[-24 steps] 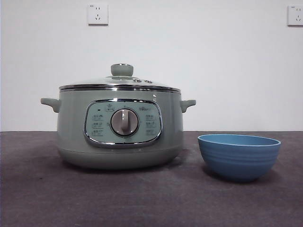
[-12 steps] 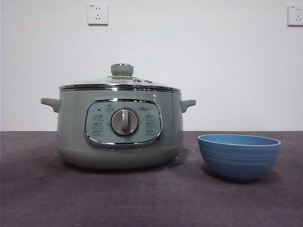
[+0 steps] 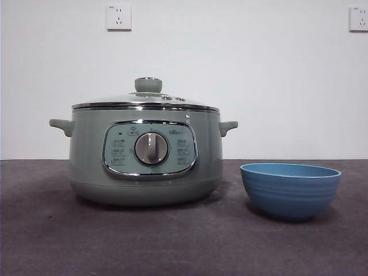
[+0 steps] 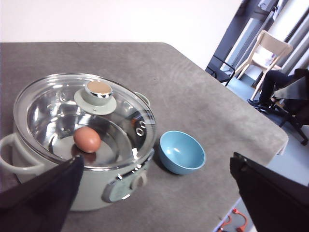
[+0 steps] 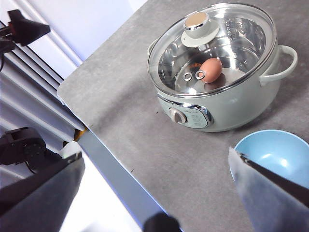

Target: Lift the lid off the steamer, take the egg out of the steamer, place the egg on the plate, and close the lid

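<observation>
Lid (image 3: 146, 98) on steamer (image 3: 144, 155) — egg (image 4: 87, 139) inside, plate (image 3: 290, 190) beside.

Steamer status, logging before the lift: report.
Both grippers open, high, clear of steamer. Lid on; egg inside. Plate beside it. Nothing blocking.

Behind my worktop (image 3: 172, 241) stands a plain white wall (image 3: 259, 86). It carries two white power sockets: one (image 3: 118, 17) high on the left, one (image 3: 358, 18) at the top right corner. The worktop has a dark grey, cloth-like surface and a rounded corner. Beyond its edge I see a pale beige chair (image 4: 264, 50) on a grey floor (image 4: 241, 89), and beside it a seated person (image 4: 280, 84) in dark clothes, only partly visible. The light is even and bright.
</observation>
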You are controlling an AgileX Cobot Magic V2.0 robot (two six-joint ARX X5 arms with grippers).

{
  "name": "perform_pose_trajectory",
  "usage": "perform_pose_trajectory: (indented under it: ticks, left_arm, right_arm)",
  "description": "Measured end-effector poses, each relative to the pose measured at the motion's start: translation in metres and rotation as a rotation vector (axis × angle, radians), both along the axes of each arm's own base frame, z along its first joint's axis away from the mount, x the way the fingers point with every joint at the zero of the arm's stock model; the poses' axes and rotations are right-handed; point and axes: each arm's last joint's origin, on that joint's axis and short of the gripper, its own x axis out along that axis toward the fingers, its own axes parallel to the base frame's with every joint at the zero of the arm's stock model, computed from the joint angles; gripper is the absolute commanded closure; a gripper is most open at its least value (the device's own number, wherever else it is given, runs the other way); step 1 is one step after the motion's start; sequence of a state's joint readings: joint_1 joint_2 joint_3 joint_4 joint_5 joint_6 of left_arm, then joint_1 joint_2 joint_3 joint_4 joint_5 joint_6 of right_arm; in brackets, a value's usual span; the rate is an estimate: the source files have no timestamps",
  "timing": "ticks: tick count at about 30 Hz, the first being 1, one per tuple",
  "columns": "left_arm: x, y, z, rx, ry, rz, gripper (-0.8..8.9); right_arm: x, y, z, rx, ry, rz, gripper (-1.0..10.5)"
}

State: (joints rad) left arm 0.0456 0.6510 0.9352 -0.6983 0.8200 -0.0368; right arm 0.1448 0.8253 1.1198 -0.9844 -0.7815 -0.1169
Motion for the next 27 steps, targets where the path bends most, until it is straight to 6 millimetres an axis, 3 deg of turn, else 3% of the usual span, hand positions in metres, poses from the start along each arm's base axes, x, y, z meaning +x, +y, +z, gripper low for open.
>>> perform_pose_trajectory:
  ticks: [8,17,27]
  left_arm:
    - [0.037,-0.011,0.020,0.067,0.007,0.022,2.74]
    - [0.096,-0.051,0.032,0.176,-0.015,-0.021,2.74]
    - [0.158,-0.092,0.009,0.252,-0.114,0.063,2.75]
  right_arm:
    - [0.000,0.000,0.000,0.000,0.000,0.000,4.4]
    - [0.001,0.000,-0.001,-0.001,0.005,0.000,4.4]
    - [0.002,0.000,-0.001,-0.001,0.006,-0.001,4.4]
